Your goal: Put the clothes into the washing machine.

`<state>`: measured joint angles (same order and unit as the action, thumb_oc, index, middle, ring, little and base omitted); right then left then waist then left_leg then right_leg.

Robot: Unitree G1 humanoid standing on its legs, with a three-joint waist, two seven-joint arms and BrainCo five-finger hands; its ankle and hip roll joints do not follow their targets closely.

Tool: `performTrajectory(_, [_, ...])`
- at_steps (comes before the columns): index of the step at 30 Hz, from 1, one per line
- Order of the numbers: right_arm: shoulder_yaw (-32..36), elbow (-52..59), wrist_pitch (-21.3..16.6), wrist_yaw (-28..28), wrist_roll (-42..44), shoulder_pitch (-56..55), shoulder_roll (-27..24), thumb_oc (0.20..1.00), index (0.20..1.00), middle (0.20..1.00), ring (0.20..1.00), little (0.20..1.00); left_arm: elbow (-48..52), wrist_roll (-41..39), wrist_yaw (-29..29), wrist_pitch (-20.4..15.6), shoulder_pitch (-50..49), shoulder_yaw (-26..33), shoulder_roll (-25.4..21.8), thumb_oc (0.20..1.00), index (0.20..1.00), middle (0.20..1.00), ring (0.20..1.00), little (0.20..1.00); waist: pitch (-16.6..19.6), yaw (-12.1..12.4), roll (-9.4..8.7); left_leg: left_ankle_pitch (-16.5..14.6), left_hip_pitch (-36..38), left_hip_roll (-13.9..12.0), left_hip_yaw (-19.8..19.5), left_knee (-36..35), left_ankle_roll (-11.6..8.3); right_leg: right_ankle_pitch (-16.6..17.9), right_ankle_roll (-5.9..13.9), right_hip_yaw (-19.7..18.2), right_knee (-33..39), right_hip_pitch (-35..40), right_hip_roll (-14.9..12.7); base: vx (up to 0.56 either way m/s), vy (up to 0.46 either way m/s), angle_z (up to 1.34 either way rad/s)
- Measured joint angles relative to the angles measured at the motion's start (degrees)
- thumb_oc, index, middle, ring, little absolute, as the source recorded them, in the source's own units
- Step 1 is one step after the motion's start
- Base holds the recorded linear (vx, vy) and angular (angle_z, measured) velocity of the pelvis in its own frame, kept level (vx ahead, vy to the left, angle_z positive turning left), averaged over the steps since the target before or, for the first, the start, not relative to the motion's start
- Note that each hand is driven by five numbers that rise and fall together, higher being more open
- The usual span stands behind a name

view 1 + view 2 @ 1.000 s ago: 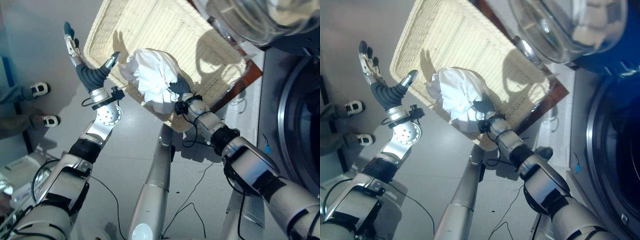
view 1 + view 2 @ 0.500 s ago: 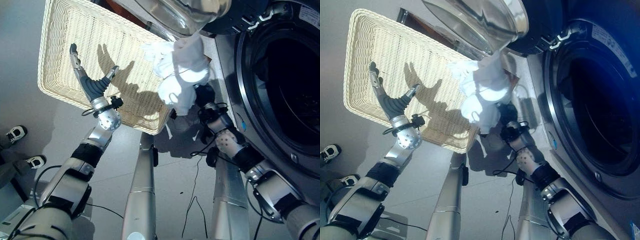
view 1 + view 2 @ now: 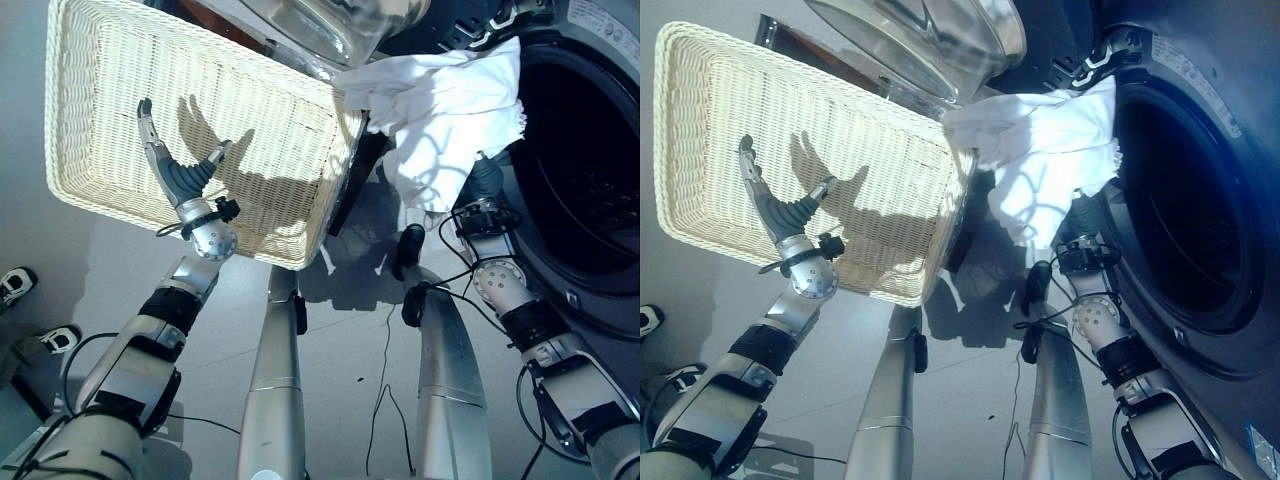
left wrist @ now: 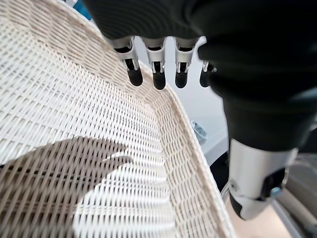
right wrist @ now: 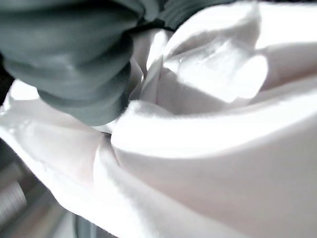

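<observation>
clothes: white garment (image 3: 440, 125) bunched and spread, held up at the rim of the washing machine (image 3: 1200, 200) opening, at about 9 o'clock of the drum mouth; part of it drapes toward the basket corner.
right hand: right hand (image 3: 484, 182) under the cloth, dark cover showing below it; in the right wrist view the cover presses into the white folds. Fingers buried in fabric, can't tell how they sit, though the cloth hangs from this hand.
left hand: left hand (image 3: 172, 170) raised over the basket, fingers straight and spread, thumb apart, holding nothing. Left wrist view shows fingertips (image 4: 158, 79) hanging over the weave, not touching.
basket: wicker basket (image 3: 80, 150) at 10 o'clock of the frame, no clothes visible inside.
door: glass door (image 3: 930, 40) swung open, at 12 o'clock above the basket.
progress: judged late stage; cloth out of the basket and at the opening, not yet inside the drum. Left: push it past the rim and let go.
hidden: drum interior dark, contents unreadable; door cut off at the top edge; right-hand fingers covered; far side of the garment unseen.
other: shoe (image 3: 14, 283) of a person at 8 o'clock, on the floor.
</observation>
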<state>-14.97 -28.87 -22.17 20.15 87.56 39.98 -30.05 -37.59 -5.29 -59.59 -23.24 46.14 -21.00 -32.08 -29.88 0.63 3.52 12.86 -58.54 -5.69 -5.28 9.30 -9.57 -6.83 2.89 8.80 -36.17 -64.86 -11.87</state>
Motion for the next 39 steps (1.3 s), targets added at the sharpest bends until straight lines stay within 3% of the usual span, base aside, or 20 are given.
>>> performTrajectory(7, [2.41,-11.74,1.34,3.07,10.66,2.14,-0.29,0.200,0.200,0.200,0.200,0.200,-1.17,-0.02,0.06,0.00,0.42,-0.26,-0.62,1.000,1.000,1.000,1.000,1.000,0.00,-0.01,0.00,0.01,0.76,-0.04,0.46,-0.38,0.07,0.06,0.00,-0.41,0.09,-0.01,0.12,0.00,-0.017,-0.01])
performTrajectory(13, [4.63,-18.79,3.81,2.01,17.26,6.55,-0.30,0.200,0.200,0.200,0.200,0.200,-2.55,-0.11,1.11,-0.05,2.09,-0.31,-0.64,1.000,1.000,1.000,1.000,1.000,0.00,0.11,0.00,0.05,0.69,-0.07,0.58,-0.54,0.06,0.10,0.00,-0.43,0.36,-0.08,0.15,0.01,-0.050,-0.01])
performTrajectory(16, [6.20,-21.91,3.97,-1.55,17.85,9.99,-0.67,0.200,0.200,0.200,0.200,0.200,-2.96,-0.37,1.45,-0.10,2.73,-0.37,-1.20,1.000,1.000,1.000,1.000,1.000,0.00,0.19,0.00,0.05,0.69,-0.10,0.59,-0.55,0.06,0.11,0.01,-0.43,0.36,-0.04,0.15,0.02,-0.081,0.00])
performTrajectory(18, [6.58,-28.73,3.28,-9.47,17.24,15.57,-2.80,0.200,0.200,0.200,0.200,0.200,-4.47,-0.56,2.21,-0.58,4.01,-2.20,-2.74,1.000,1.000,1.000,1.000,1.000,-0.02,0.49,-0.03,0.09,0.69,-0.15,0.61,-0.54,0.08,0.30,0.03,-0.46,0.38,-0.01,0.26,0.02,-0.091,-0.02])
performTrajectory(20, [9.26,-32.56,-0.25,-18.64,16.60,20.92,-5.89,0.200,0.200,0.200,0.200,0.200,-4.50,-0.54,2.37,-1.21,4.02,-2.96,-3.89,1.000,1.000,1.000,1.000,1.000,-0.03,0.73,-0.04,0.12,0.66,-0.14,0.56,-0.54,0.12,0.51,0.10,-0.53,0.61,0.07,0.33,0.02,-0.074,-0.01])
performTrajectory(21, [10.01,-32.32,-3.37,-22.04,16.92,21.92,-7.42,0.313,0.313,0.313,0.313,0.313,-4.20,-0.52,2.38,-1.30,3.83,-3.42,-4.27,1.000,1.000,1.000,1.000,1.000,-0.03,0.99,-0.04,0.13,0.57,-0.17,0.57,-0.54,0.13,0.58,0.13,-0.53,0.76,0.04,0.34,0.02,-0.055,-0.03])
performTrajectory(22, [11.77,-31.07,-12.33,-25.73,17.25,22.29,-10.95,1.000,1.000,1.000,1.000,1.000,-2.68,-0.45,2.27,-1.38,2.85,-4.33,-4.83,1.000,1.000,1.000,1.000,1.000,-0.03,1.86,-0.05,0.13,0.36,-0.34,0.58,-0.53,0.14,0.76,0.15,-0.50,1.23,0.06,0.63,0.00,0.000,0.00])
performTrajectory(23, [12.47,-29.58,-16.09,-27.46,17.09,22.08,-12.48,1.000,1.000,1.000,1.000,1.000,-1.41,-0.43,2.14,-1.23,2.40,-4.45,-5.27,1.000,1.000,1.000,1.000,1.000,-0.10,1.87,-0.16,0.13,0.30,-0.35,0.49,-0.54,0.14,0.78,0.16,-0.49,1.33,0.10,0.72,0.00,0.000,0.00])
performTrajectory(24, [12.47,-29.58,-16.09,-27.46,17.09,22.08,-12.48,1.000,1.000,1.000,1.000,1.000,-1.41,-0.43,2.14,-1.23,2.40,-4.45,-5.27,1.000,1.000,1.000,1.000,1.000,-0.10,1.87,-0.16,0.13,0.30,-0.35,0.49,-0.54,0.14,0.78,0.16,-0.49,1.33,0.10,0.72,0.00,0.000,0.00])
performTrajectory(25, [13.37,-24.48,-23.03,-30.98,12.05,20.66,-14.34,1.000,1.000,1.000,1.000,1.000,1.88,-0.35,1.56,-0.63,0.64,-5.19,-6.67,1.000,1.000,1.000,1.000,1.000,-0.15,1.56,-0.24,0.13,-0.10,-0.27,0.39,-0.54,0.14,0.82,0.24,-0.44,1.51,-0.12,0.69,0.00,0.000,0.00])
performTrajectory(26, [13.67,-20.72,-25.86,-34.44,5.83,20.60,-14.59,1.000,1.000,1.000,1.000,1.000,3.05,-0.25,1.53,-0.41,0.93,-5.32,-7.38,1.000,1.000,1.000,1.000,1.000,-0.25,1.49,-0.37,0.15,-0.55,-0.16,0.41,-0.54,0.18,1.21,0.34,-0.50,1.87,-0.48,0.59,-0.01,0.029,-0.05])
performTrajectory(29, [13.66,-18.04,-21.47,-36.50,0.15,20.68,-15.74,1.000,1.000,1.000,1.000,1.000,1.57,-0.57,2.39,-0.15,3.50,-5.29,-10.25,1.000,1.000,1.000,1.000,1.000,-0.43,1.44,-0.69,0.22,-0.95,-0.11,0.42,-0.54,0.29,2.04,0.54,-0.77,2.65,-0.84,0.56,0.01,0.019,-0.05])
performTrajectory(32, [13.78,-30.73,-14.93,-31.56,1.84,22.89,-15.86,1.000,1.000,1.000,1.000,1.000,-1.38,-1.54,3.94,-0.56,6.96,-4.96,-10.85,1.000,1.000,1.000,1.000,1.000,-0.59,1.87,-0.97,0.42,-0.51,0.28,0.19,-0.40,0.53,2.16,0.71,-0.76,2.51,-0.11,0.30,0.02,-0.007,0.06])
performTrajectory(35, [13.49,-34.94,-12.36,-30.44,1.88,23.59,-15.80,1.000,1.000,1.000,1.000,1.000,-2.03,-1.74,4.58,-0.74,6.80,-5.16,-9.72,1.000,1.000,1.000,1.000,1.000,-0.60,1.85,-0.99,0.52,-0.23,0.66,0.13,-0.34,0.67,2.20,0.83,-0.73,2.39,0.21,-0.03,0.02,-0.035,0.04])
performTrajectory(36, [11.95,-35.88,-9.43,-32.05,-0.57,23.80,-15.75,1.000,1.000,1.000,1.000,1.000,-1.98,-1.71,5.13,-0.71,6.01,-5.30,-8.35,1.000,1.000,1.000,1.000,1.000,-0.60,1.76,-0.99,0.65,-0.22,0.75,-0.25,-0.26,0.81,2.24,0.89,-0.53,2.38,0.50,-0.05,0.01,-0.034,0.04])
performTrajectory(39, [11.89,-36.54,-6.61,-35.71,-7.46,24.05,-15.90,1.000,1.000,1.000,1.000,1.000,-1.99,-1.72,6.11,-0.69,5.51,-5.33,-6.93,1.000,1.000,1.000,1.000,1.000,-0.59,1.72,-0.99,0.75,-0.19,0.77,-0.71,-0.13,0.90,2.30,0.86,-0.25,2.25,0.74,-0.04,0.00,-0.020,0.03])
